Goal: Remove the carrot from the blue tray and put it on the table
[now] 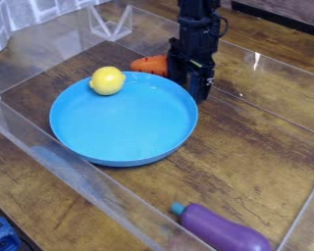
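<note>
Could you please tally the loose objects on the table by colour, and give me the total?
Blue: 1, the blue tray
Yellow: 1, the ball in the tray
Orange: 1, the carrot on the table beyond the tray's rim, beside the claw
Purple: 1, the eggplant toy
Total: 4
</note>
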